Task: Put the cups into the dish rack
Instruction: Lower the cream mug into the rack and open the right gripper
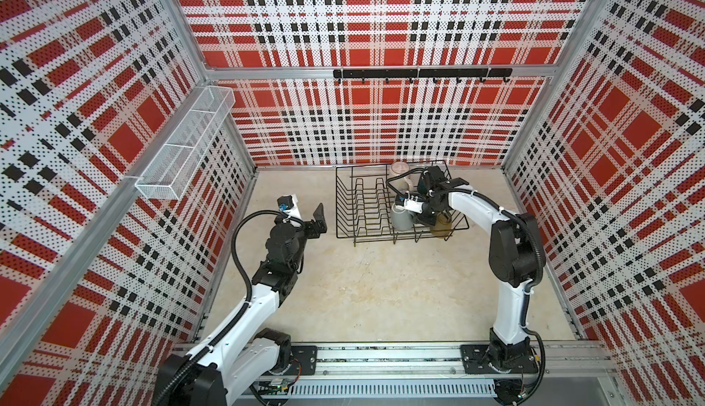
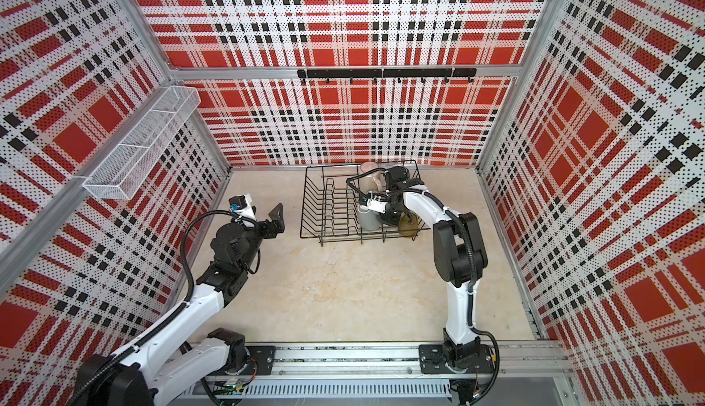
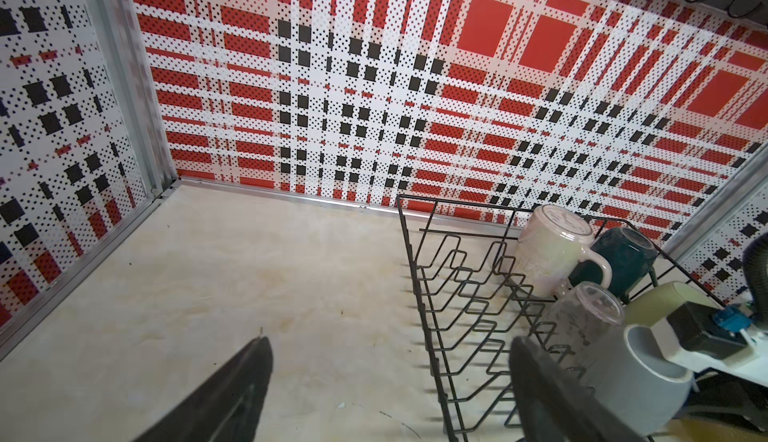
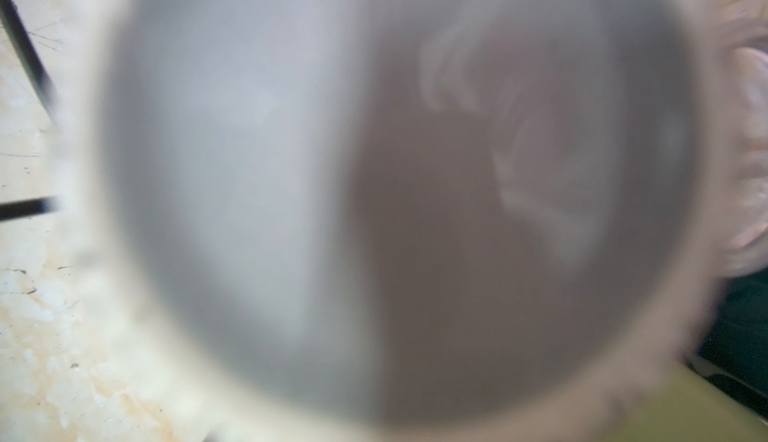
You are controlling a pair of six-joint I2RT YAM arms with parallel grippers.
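Toward the back of the desk (image 1: 362, 289), the dish rack (image 1: 362, 209) held the cups (image 3: 548, 248); the right claw (image 1: 427, 213) sat closed at the grey mug (image 1: 400, 220), its grip hidden from me, while the left claw (image 1: 319, 221) hung open beside the rack.

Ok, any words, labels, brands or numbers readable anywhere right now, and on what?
No readable text in any view.
pale pink mug: faint marks on its side, too faint to read.
clear glass: dark specks or print, too blurred to read.
grey mug: fills the right wrist view, blurred, no lettering shows.
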